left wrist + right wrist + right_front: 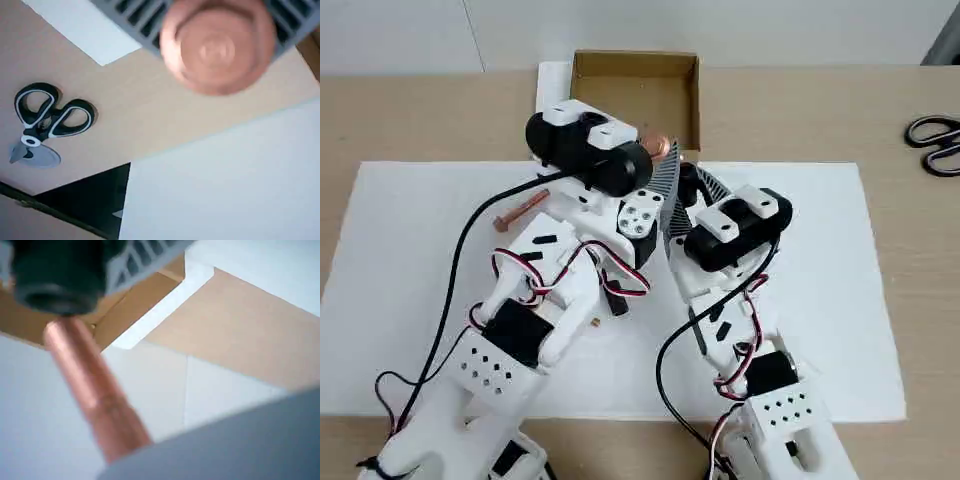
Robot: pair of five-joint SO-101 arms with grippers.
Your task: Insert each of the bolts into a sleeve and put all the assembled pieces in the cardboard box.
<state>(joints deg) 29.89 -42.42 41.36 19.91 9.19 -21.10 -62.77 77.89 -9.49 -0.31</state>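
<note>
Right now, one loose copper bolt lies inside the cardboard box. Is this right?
Not quite. The loose copper bolt lies on the white sheet, outside the cardboard box. The high view shows it.

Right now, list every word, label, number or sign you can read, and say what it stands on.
None can be read.
The head of the copper bolt bears a faint raised mark, too blurred to read.
The scissors, cardboard box and white sheet show no print.
</note>
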